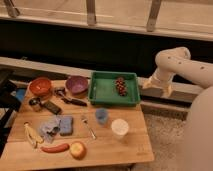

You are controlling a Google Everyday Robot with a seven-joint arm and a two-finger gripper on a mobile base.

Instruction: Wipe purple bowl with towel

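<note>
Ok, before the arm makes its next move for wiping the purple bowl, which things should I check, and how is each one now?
1. Towel found: ok. The grey towel lies crumpled at the table's front left, beside a blue sponge.
2. End effector at the towel: not ok. The end effector hangs off the table, to the right of the green tray.
3. Purple bowl upright and uncovered: ok.
4. Bowl empty: ok.
5. Free path to the towel: not ok. The blue cup and the white cup stand in between.
</note>
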